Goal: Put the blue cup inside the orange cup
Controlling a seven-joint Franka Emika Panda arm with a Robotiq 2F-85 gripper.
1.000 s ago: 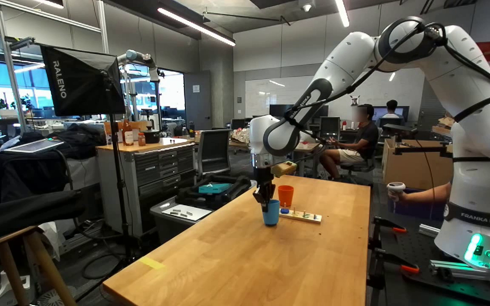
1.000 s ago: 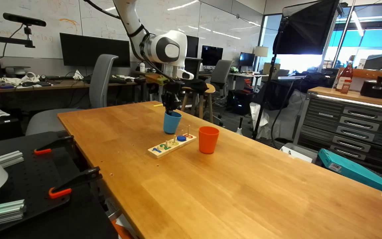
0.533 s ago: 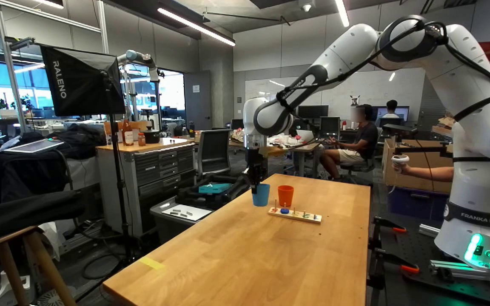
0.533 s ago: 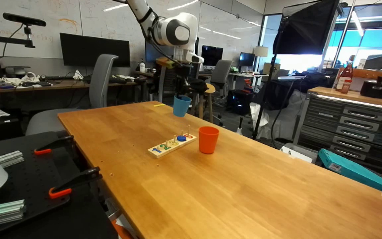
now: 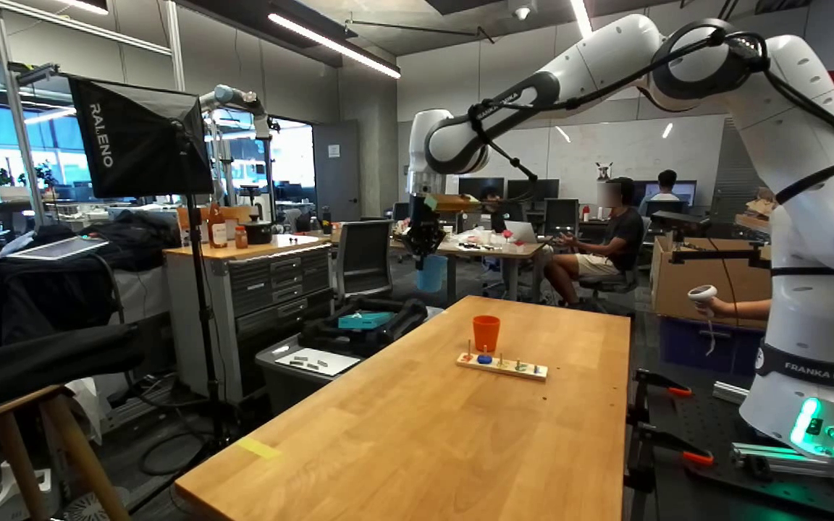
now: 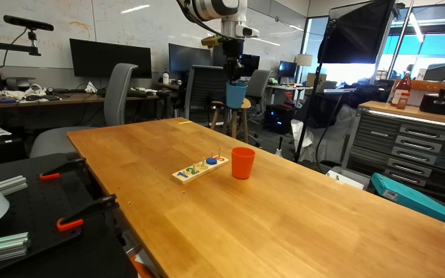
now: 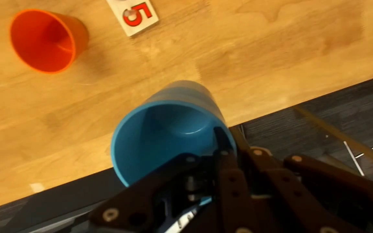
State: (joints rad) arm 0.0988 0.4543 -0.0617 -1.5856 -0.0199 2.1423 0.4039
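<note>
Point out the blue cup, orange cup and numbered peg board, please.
Blue cup (image 6: 236,95), in an exterior view, outer wall.
Orange cup (image 6: 242,163), in an exterior view, outer wall.
Numbered peg board (image 6: 199,168), in an exterior view, top face.

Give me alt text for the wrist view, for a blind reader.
The end effector grips a blue cup by its rim, one finger inside. At upper left, an orange cup stands on a wooden table, near a board end marked 5.

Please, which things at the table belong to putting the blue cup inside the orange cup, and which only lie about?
For the job:
blue cup, held in the air
orange cup, standing upright
gripper, holding the blue cup

Just lying about:
numbered peg board
blue disc on the board
yellow strip
</note>
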